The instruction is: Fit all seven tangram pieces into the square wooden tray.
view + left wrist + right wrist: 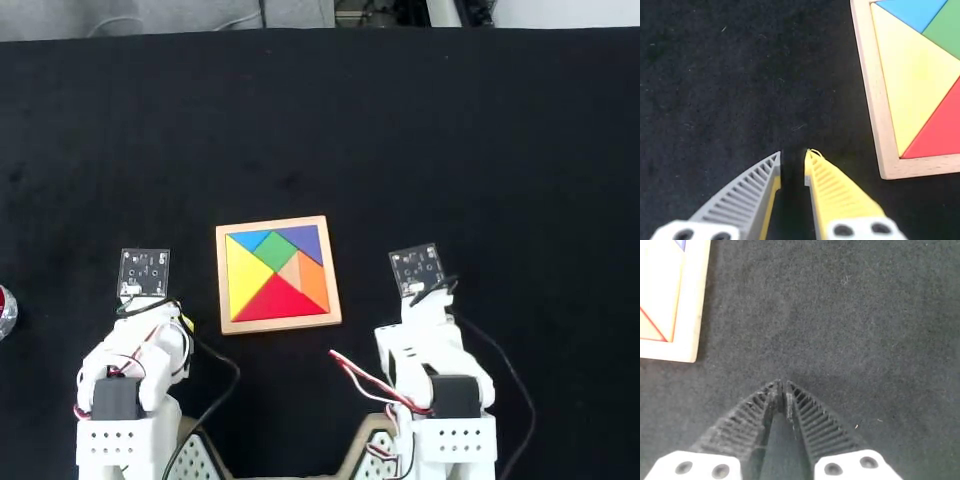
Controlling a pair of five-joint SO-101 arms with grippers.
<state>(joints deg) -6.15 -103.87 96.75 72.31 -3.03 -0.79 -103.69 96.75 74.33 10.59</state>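
Note:
The square wooden tray point(280, 326) lies on the black cloth between the two arms. Inside it sit the yellow triangle point(243, 280), red triangle point(280, 300), blue triangle point(250, 240), purple triangle point(302, 240), green piece point(275, 253), tan triangle point(291, 272) and orange parallelogram point(313, 283), flush together. My left gripper point(794, 152) hovers over bare cloth beside the tray's rim point(875, 100), its fingers drawn together to a narrow slit, holding nothing. On the tray's other side, my right gripper point(783, 385) is shut and empty, with the tray corner point(692, 340) a short way off.
Both arm bases stand at the table's near edge, left point(120, 400) and right point(445, 400), with cables trailing between them. A small red and silver object point(5, 310) sits at the far left edge. Black cloth stretches wide behind the tray.

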